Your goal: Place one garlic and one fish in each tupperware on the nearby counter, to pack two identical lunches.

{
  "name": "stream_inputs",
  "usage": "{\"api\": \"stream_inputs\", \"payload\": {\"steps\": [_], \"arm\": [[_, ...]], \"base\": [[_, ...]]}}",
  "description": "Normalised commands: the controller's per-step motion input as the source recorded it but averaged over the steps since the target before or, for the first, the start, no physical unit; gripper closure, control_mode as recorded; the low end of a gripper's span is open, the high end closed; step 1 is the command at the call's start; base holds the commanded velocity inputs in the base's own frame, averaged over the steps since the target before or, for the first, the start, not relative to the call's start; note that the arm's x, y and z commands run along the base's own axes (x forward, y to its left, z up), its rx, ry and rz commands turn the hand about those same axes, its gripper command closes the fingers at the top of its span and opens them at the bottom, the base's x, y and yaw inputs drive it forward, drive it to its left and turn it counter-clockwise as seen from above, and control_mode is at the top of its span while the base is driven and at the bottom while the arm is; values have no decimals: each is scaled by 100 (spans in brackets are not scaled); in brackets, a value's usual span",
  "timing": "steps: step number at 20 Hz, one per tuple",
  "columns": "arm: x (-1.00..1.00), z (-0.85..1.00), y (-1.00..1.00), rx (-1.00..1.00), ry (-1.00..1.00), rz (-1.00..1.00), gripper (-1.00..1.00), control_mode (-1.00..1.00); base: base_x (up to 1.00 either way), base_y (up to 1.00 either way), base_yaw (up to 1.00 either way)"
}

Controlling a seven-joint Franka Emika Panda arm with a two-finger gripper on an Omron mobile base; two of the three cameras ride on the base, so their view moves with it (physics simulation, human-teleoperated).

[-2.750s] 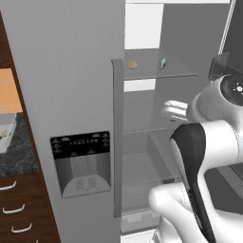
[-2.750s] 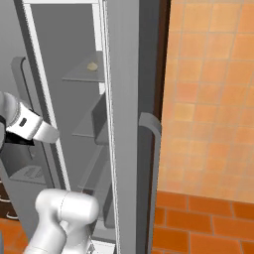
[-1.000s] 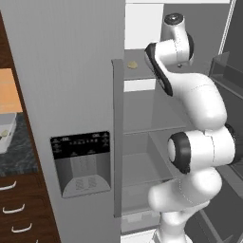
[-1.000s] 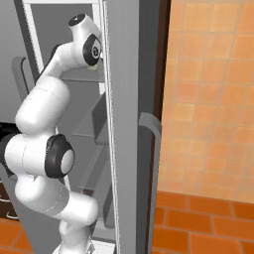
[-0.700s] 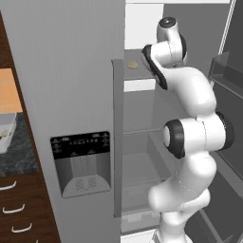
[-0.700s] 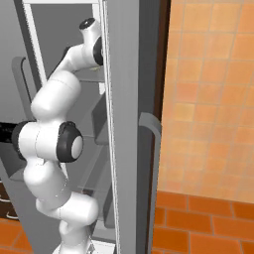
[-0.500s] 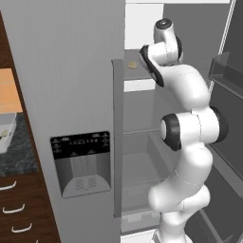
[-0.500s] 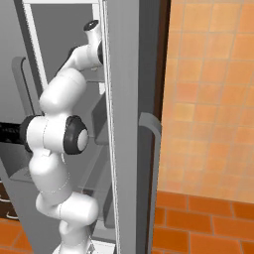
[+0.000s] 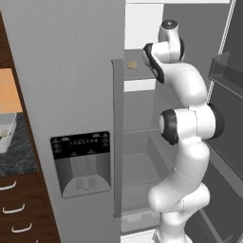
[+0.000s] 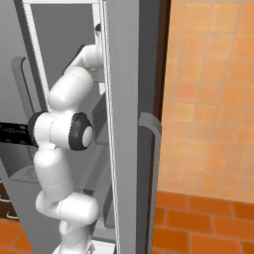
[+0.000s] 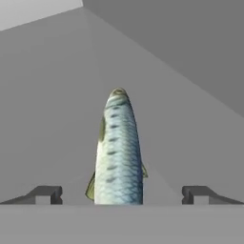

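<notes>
A silvery-blue fish (image 11: 118, 152) lies on the grey fridge shelf, head pointing away from me. My gripper (image 11: 121, 195) is open, and the fish's tail end lies between its two dark fingertips (image 11: 45, 194), touching neither. In the left base view the arm (image 9: 182, 80) reaches up to the top shelf (image 9: 137, 71), where a pale garlic (image 9: 132, 64) sits just left of the hand. The black-grey counter (image 9: 16, 154) shows at the far left, with a pale open tupperware (image 9: 5, 135) on it.
The grey fridge door with its dispenser panel (image 9: 80, 161) stands between the shelf and the counter. Dark wooden drawers (image 9: 12, 209) sit below the counter. The right fridge door (image 10: 129, 124) has a curved handle, and an orange tiled wall (image 10: 208, 99) lies beyond it.
The arm has risen from low by the base to the top shelf and pushed further in. The hand now covers the fish in the left base view. The jaws stay open.
</notes>
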Motion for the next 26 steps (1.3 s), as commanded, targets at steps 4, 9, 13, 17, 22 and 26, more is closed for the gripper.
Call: {"api": "stream_inputs", "payload": {"steps": [4, 9, 13, 17, 22, 26], "arm": [[3, -58, 0, -10, -5, 3, 100, -100], [7, -15, 0, -2, -5, 0, 100, -100], [-27, 0, 0, 0, -10, -1, 100, -100], [-100, 0, 30, -6, -52, 8, 100, -100], [-100, 1, 37, -8, -39, 7, 100, -100], [-100, 32, 23, -2, -13, 11, 100, -100]], "base": [[0, 0, 0], [0, 0, 0], [0, 0, 0], [0, 0, 0], [0, 0, 0], [0, 0, 0]]}}
